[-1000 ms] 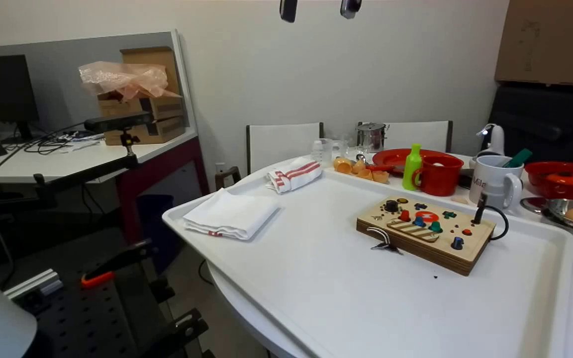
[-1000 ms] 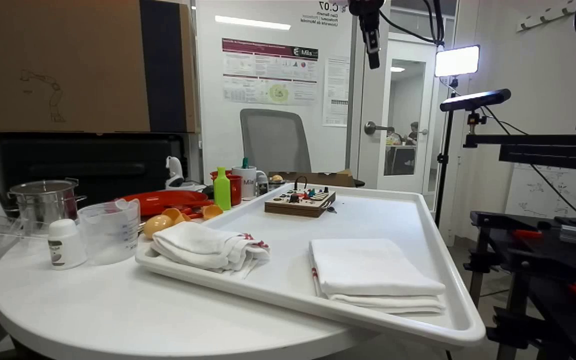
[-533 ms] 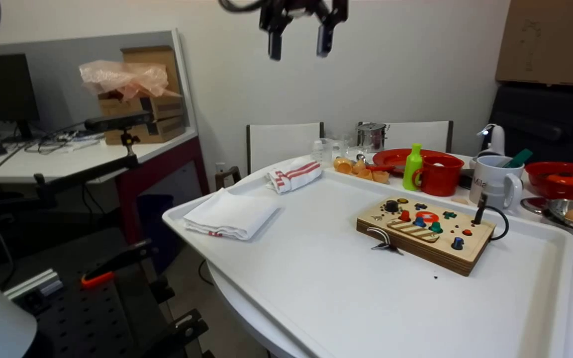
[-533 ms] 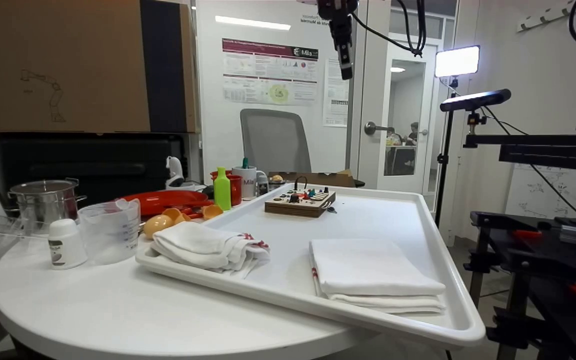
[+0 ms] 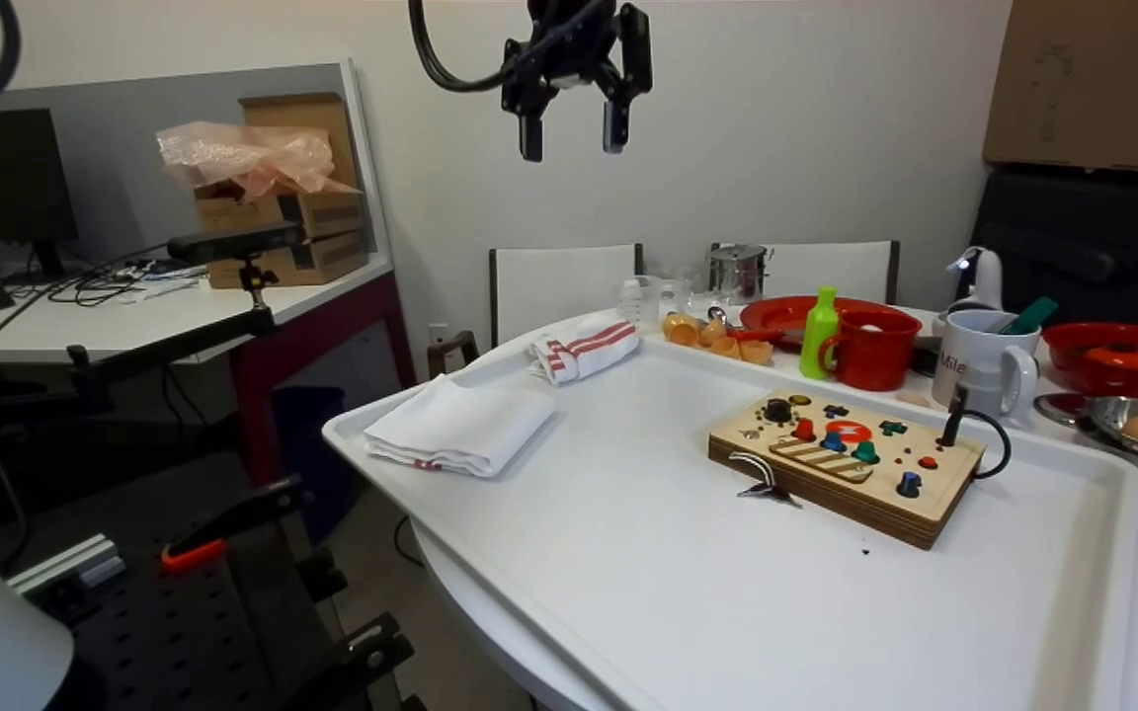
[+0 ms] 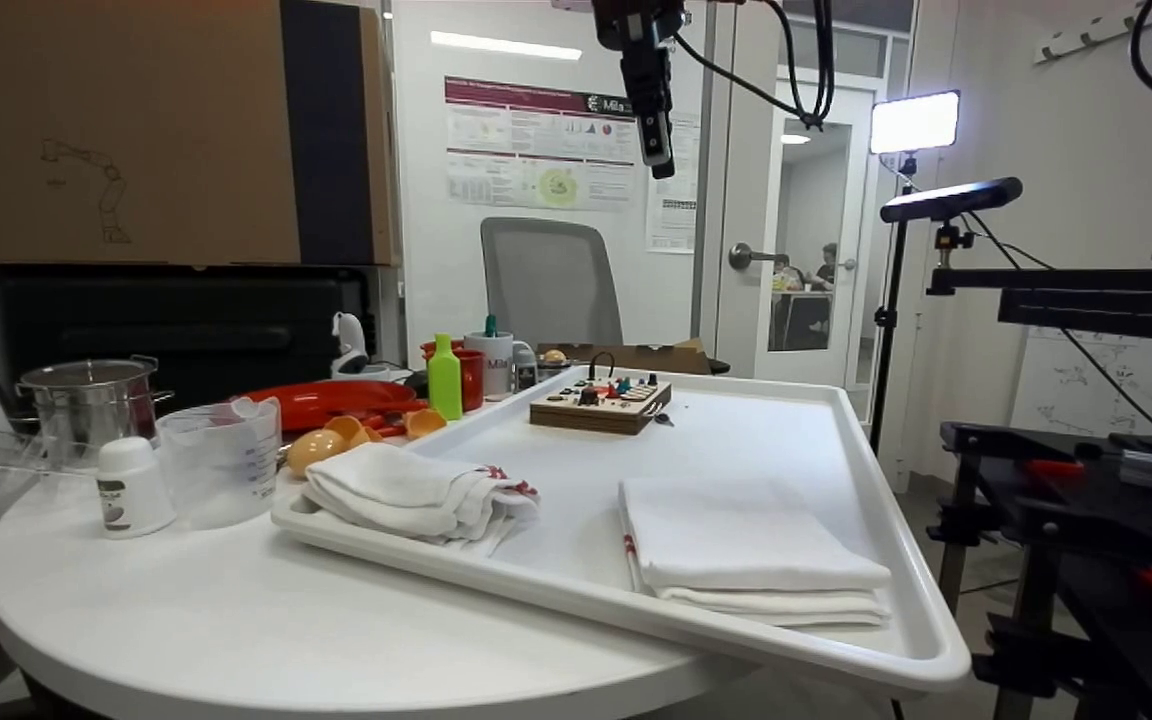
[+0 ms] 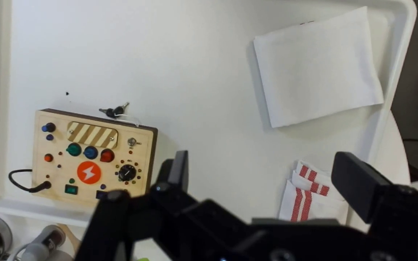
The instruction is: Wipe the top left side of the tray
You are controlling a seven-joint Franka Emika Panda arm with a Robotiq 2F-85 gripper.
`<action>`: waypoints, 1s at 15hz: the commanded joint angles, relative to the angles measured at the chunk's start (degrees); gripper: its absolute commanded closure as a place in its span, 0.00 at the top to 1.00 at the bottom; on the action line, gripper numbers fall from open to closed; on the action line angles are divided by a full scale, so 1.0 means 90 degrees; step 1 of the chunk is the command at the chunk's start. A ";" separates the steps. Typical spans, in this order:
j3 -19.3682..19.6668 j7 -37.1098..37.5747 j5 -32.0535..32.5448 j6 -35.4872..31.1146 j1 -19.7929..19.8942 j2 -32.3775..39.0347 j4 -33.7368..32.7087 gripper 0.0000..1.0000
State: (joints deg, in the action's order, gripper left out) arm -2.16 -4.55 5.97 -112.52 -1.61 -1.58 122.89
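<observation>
Nearest, in an exterior view, is the round table (image 6: 236, 620), with a white bottle (image 6: 128, 495) and a jug (image 6: 221, 470) on its left. The tray (image 6: 746, 432) rests on it and stretches to the far side, its near right corner jutting past the table's edge. On the tray, a folded cloth (image 6: 751, 540) lies near right and a rumpled cloth (image 6: 401, 490) near left, apart from each other. Farther off, on the tray's left, sits the board (image 6: 591, 412), with keys (image 6: 664, 419) at its right side. Left of the tray, beyond the rumpled cloth, come eggshells (image 6: 424, 424), a green bottle (image 6: 445, 380), a red mug (image 6: 474, 380) and a white mug (image 6: 498, 362). The gripper (image 5: 573, 143) hangs well above the tray's level, jaws spread wide, holding nothing. Farthest are a grey chair (image 6: 551, 280) and a poster (image 6: 526, 145).
</observation>
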 commanded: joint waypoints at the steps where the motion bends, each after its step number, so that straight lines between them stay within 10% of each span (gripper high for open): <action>1: 0.0015 0.0002 -0.0001 0.0018 -0.0011 0.0002 -0.0014 1.00; 15: -0.0423 0.0010 0.0373 -0.1432 -0.0474 0.1369 -0.0476 1.00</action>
State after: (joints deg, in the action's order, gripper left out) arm -5.02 -4.52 6.93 -123.02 -4.23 5.95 122.05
